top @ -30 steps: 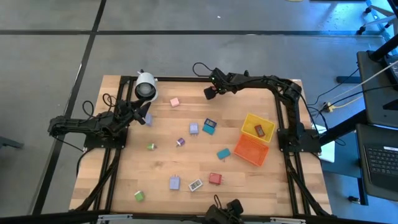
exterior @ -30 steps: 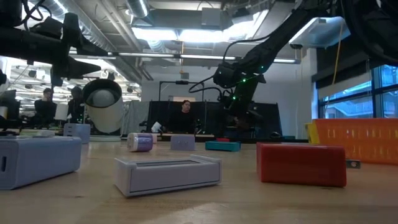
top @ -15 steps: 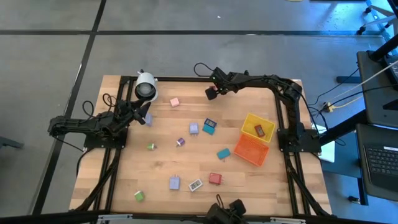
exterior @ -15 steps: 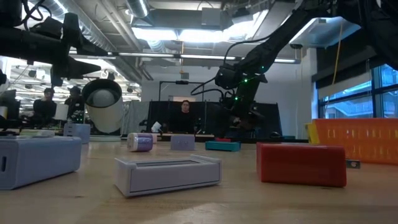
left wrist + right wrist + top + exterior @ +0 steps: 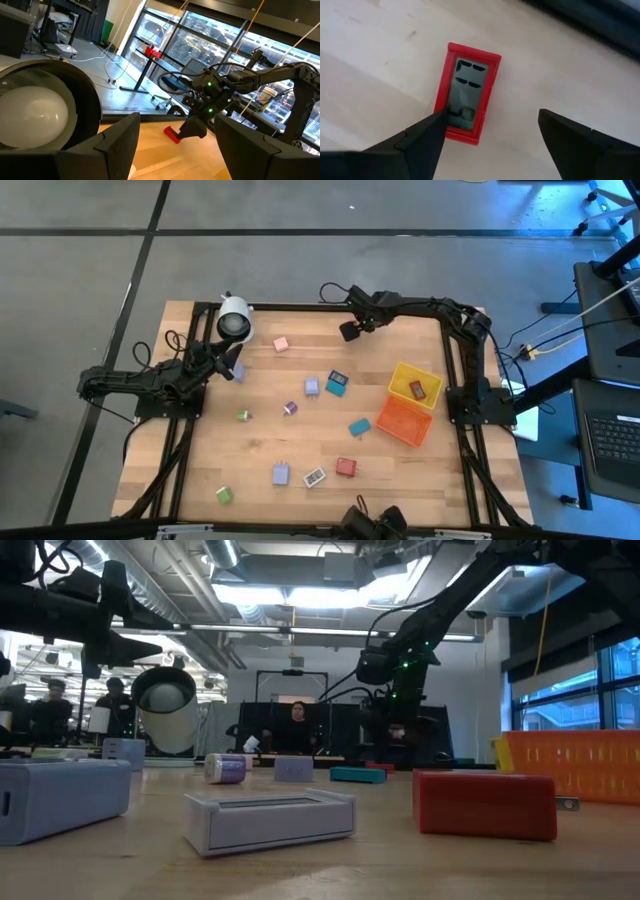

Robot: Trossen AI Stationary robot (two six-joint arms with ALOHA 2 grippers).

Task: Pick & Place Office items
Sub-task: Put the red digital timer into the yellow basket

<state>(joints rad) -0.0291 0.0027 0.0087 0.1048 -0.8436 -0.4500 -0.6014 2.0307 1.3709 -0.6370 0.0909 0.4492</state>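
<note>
The office items lie scattered flat on the wooden table: a pink block (image 5: 281, 344), a lavender block (image 5: 313, 387), a blue piece (image 5: 337, 383), a teal piece (image 5: 359, 427), a red block (image 5: 346, 467) and several more. My right gripper (image 5: 350, 331) hangs open near the far edge, above a red piece with a grey face (image 5: 467, 100) that lies flat on the wood. My open left gripper (image 5: 228, 367) waits at the table's left, beside a lavender block (image 5: 238, 372) and near the white cylinder (image 5: 234, 320).
A yellow bin (image 5: 415, 385) with a small dark item in it and an orange bin (image 5: 403, 421) sit at the table's right. The white cylinder stands at the far left corner. People sit in the room beyond the table (image 5: 298, 725).
My right gripper has moved a little toward the table's right along the far edge, staying open. The left arm and the other items have kept still, but the red piece under my right gripper has shifted to the right.
</note>
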